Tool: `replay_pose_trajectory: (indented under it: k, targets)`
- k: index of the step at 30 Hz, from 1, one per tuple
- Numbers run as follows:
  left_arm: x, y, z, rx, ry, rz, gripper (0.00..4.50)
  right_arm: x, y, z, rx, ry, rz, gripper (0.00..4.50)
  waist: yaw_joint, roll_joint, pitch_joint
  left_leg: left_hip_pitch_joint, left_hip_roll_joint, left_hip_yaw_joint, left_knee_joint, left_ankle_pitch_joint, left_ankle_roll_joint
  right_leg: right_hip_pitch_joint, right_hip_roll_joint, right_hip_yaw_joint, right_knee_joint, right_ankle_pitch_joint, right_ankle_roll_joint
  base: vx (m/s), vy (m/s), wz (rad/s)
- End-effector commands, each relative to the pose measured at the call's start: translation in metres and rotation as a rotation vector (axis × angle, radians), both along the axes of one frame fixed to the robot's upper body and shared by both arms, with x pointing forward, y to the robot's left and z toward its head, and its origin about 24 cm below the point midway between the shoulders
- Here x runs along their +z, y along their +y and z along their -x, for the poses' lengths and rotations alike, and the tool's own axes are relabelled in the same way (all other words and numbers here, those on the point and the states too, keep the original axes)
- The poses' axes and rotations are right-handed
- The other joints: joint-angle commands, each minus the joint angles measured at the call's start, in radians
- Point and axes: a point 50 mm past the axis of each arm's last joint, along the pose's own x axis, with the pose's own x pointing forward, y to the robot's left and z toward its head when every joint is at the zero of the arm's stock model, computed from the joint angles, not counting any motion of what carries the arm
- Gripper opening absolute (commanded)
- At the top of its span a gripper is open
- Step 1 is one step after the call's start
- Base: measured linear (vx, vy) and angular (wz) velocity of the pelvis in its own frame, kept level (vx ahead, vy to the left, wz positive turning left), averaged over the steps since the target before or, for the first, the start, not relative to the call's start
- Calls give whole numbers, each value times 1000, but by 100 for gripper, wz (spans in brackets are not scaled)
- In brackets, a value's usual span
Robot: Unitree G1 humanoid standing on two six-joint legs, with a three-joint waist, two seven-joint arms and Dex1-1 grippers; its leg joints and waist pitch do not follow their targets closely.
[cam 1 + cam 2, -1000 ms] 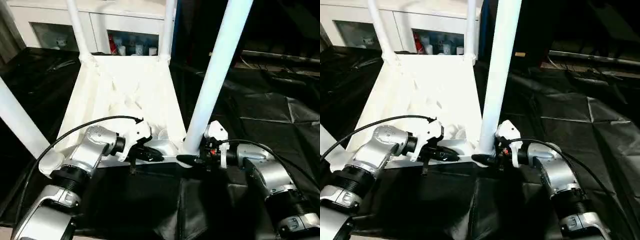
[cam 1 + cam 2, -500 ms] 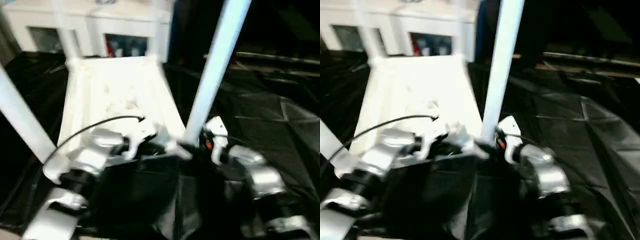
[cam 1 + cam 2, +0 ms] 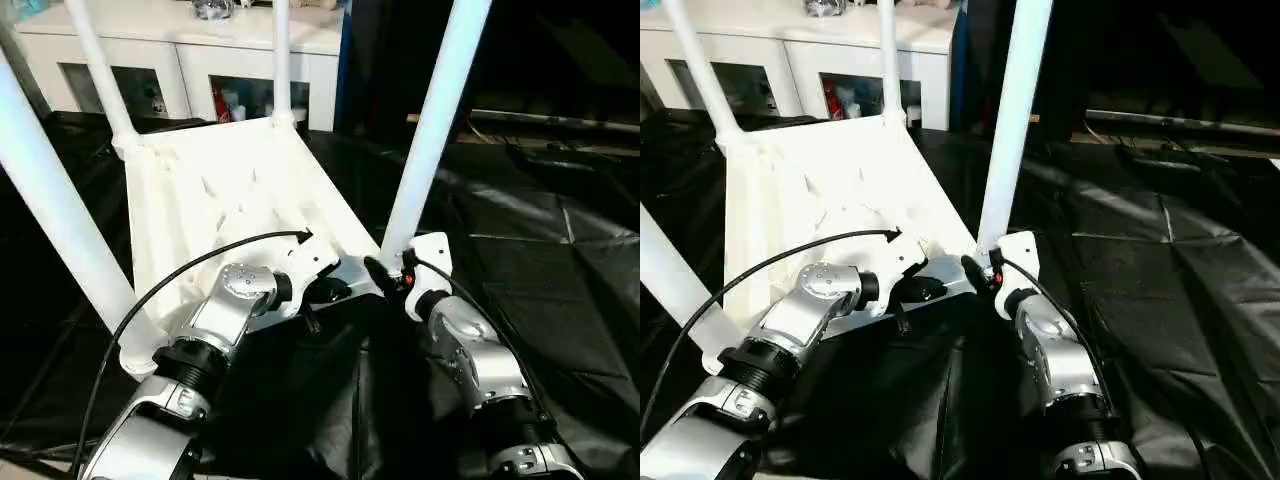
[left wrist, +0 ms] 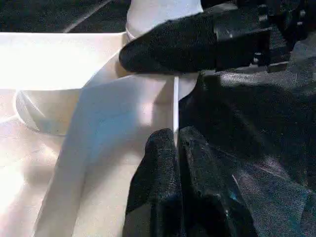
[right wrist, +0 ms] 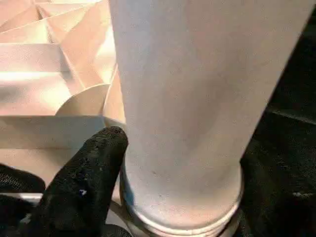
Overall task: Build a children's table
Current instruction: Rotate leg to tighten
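The children's table (image 3: 230,200) lies upside down on a black sheet (image 3: 560,270), its ribbed underside facing up and all four white tube legs standing in the corner sockets. Two far legs rise toward a white cabinet (image 3: 180,45) with glass doors at the back; the near left leg (image 3: 55,215) leans out toward the picture's left edge, and the near right leg (image 3: 435,130) climbs steeply out of the top of the head views.

The left gripper (image 4: 175,143) sits at the near edge of the tabletop, between the two near corners. Its two black fingers (image 4: 158,163) are pressed together on the thin white rim of the top (the rim's edge runs straight into the seam between them), so it pinches that rim. A black cable (image 3: 200,255) arcs over the silver left forearm.

The right gripper (image 3: 385,278) is at the foot of the near right leg, just where the leg's collared end enters its corner socket. In the right wrist view one black finger (image 5: 84,182) lies against the side of the tube just above the collar, touching it; the second finger is hidden behind the tube. The jaws stand wide, about the tube's width, set around the leg's base. In the left wrist view that same gripper shows as a black finger lying across the socket, close above the left gripper's tips.
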Motion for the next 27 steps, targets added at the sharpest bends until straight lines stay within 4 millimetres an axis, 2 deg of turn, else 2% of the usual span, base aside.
replay_pose_trajectory:
  k: [1, 2, 3, 5, 6, 8, 9, 11, 13, 16, 18, 22, 24, 27]
  targets:
    - [-18, -16, 19, -117, 97, 1, 0, -1, 27, 8, 226, 35, -36, 376, -3, -15, -26, -5, 18, -2, -74, -302, 21, 23, -31, 28, -85, -249, -171, 0, 0, 0]
    - [-18, -6, 20, -137, 115, -9, 0, 5, 21, 12, 368, 27, -31, 376, 1, -8, -26, -6, 19, -3, -74, -290, 32, 26, -33, 27, -83, -248, -171, 0, 0, 0]
    - [-18, -2, 20, -149, 122, -13, 0, 7, 17, 15, 433, 26, -24, 376, 3, -12, -27, -11, 19, -4, -72, -274, 45, 32, -34, 26, -81, -235, -170, 0, 0, 0]
    - [-17, 0, 21, -156, 127, -16, 0, 9, 15, 16, 468, 24, -18, 376, 2, -10, -30, -11, 20, -1, -68, -228, 62, 30, -35, 28, -75, -165, -189, 0, 0, 0]
    - [-17, 6, 22, -175, 139, -25, 0, 11, 9, 18, 531, 31, -10, 376, 0, -16, -31, -14, 19, 1, -64, -193, 68, 35, -33, 26, -69, -116, -204, 0, 0, 0]
    - [-17, 18, 24, -214, 174, -47, 0, 16, -2, 21, 624, 45, 18, 376, 3, -17, -34, -11, 18, 2, -60, -169, 83, 37, -32, 25, -64, -72, -220, 0, 0, 0]
    - [-16, 26, 26, -246, 198, -61, 0, 18, -9, 23, 677, 60, 38, 376, 4, -12, -35, -10, 19, 4, -56, -134, 107, 37, -32, 25, -57, -9, -245, 0, 0, 0]
    - [-16, 31, 27, -267, 215, -71, 0, 19, -14, 23, 706, 68, 63, 376, 5, -12, -35, -7, 21, 4, -55, -122, 117, 37, -32, 23, -54, 20, -266, 0, 0, 0]
    - [-12, 41, 30, -311, 244, -58, 0, 18, -23, 26, 762, 94, 108, 376, 6, -15, -31, -5, 21, 7, -55, -136, 119, 36, -33, 24, -55, 6, -279, 0, 0, 0]
    - [-10, 48, 30, -313, 251, -55, 0, 19, -27, 26, 773, 102, 113, 376, 11, -13, -28, 0, 26, 4, -64, -198, 85, 32, -35, 25, -60, -88, -269, 0, 0, 0]
    - [-8, 53, 30, -305, 257, -53, 0, 21, -28, 26, 779, 106, 77, 376, 10, -15, -27, 1, 26, 3, -65, -205, 69, 33, -35, 26, -61, -99, -265, 0, 0, 0]
    - [-6, 57, 31, -303, 263, -44, 0, 22, -28, 28, 801, 118, 53, 350, 10, -18, -30, 1, 25, 4, -63, -183, 66, 34, -33, 26, -55, -46, -275, 0, 0, 0]
    - [-6, 57, 31, -302, 264, -42, 0, 21, -27, 28, 808, 124, 51, 324, 12, -20, -31, 0, 23, 5, -59, -143, 80, 38, -33, 26, -50, 8, -286, 0, 0, 0]
    - [-6, 58, 32, -304, 267, -39, 0, 20, -27, 30, 820, 132, 40, 307, 14, -21, -31, 1, 23, 6, -57, -127, 94, 38, -34, 26, -48, 21, -292, 0, 0, 0]
